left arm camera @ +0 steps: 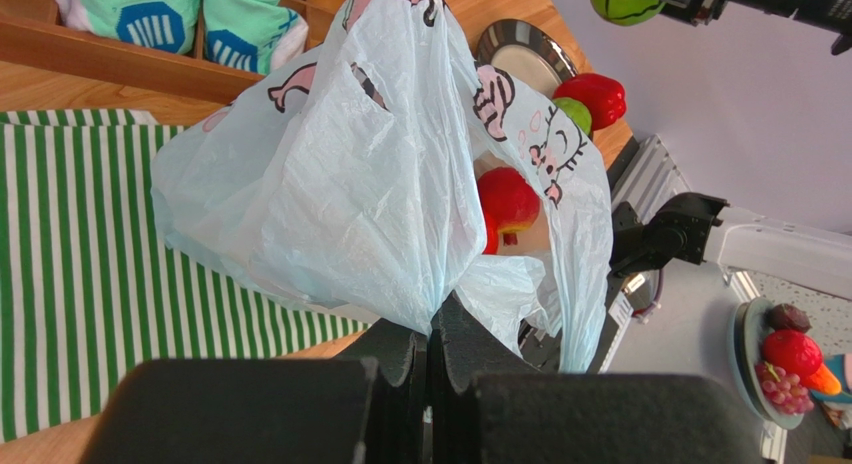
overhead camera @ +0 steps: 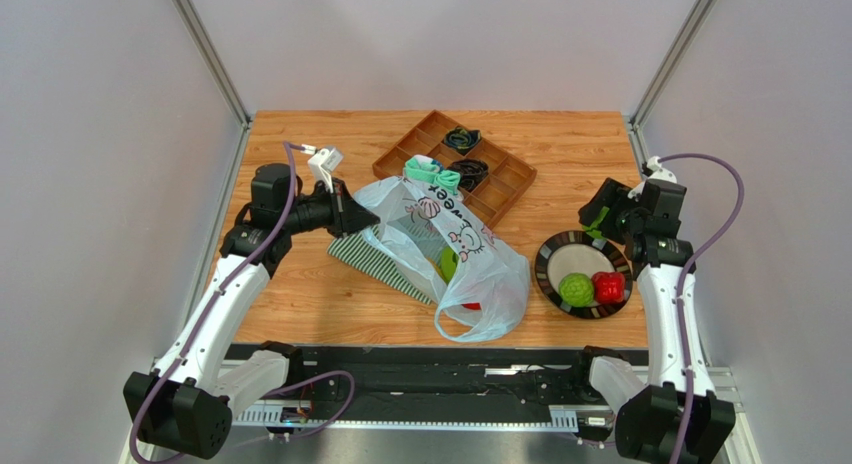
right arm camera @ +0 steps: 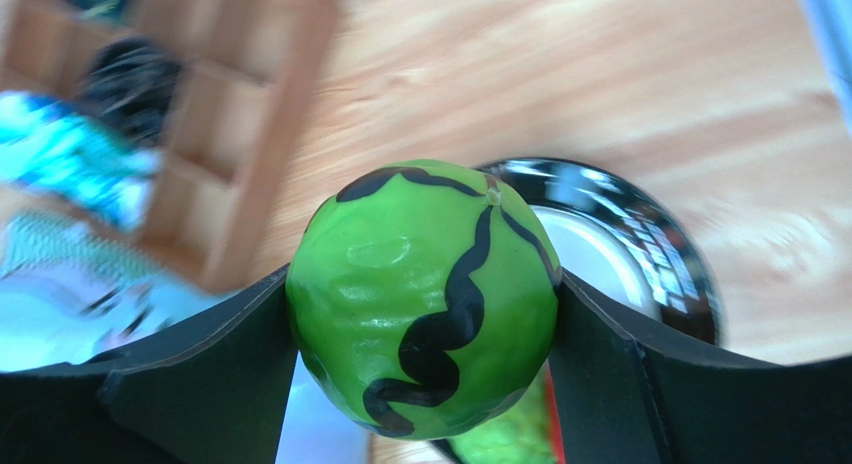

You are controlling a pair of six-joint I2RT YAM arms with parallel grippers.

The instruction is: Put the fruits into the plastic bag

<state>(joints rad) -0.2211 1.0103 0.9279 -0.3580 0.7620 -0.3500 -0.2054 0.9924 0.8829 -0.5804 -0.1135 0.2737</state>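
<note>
Pinches the plastic bag (overhead camera: pixel 455 254) mid-table in the closed left gripper (left arm camera: pixel 432 336), clamps a striped green fruit (right arm camera: pixel 425 299) between the wide-set jaws of the right gripper (overhead camera: pixel 602 220) near the right edge, with at least 2 fruits (left arm camera: pixel 508 199) bagged and 2 left on the plate (overhead camera: pixel 546 254).

1 fixed camera looks down from above and behind me. My left wrist camera sits close against the plastic bag (left arm camera: pixel 330 184), my right against the green striped fruit (right arm camera: pixel 420 294). All 3 share the plate (overhead camera: pixel 572 252).
</note>
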